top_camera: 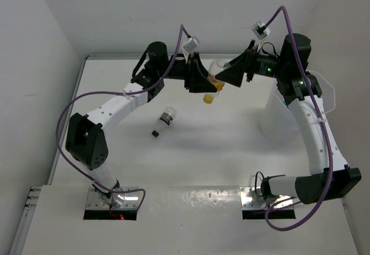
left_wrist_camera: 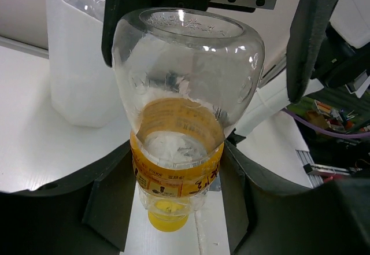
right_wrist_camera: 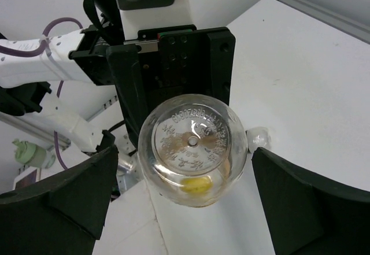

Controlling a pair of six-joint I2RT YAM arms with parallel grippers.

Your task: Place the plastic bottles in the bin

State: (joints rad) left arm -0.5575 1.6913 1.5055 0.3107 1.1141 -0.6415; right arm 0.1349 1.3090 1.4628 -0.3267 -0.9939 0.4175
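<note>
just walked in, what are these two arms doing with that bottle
The left gripper is clamped on the yellow-capped bottle around its label, holding it cap-down above the table. The right gripper sits open on either side of the bottle's base, not closed on it, so this looks like a handover toward the bin on the right, which has bottles in it. A black-capped bottle lies on the table.
</note>
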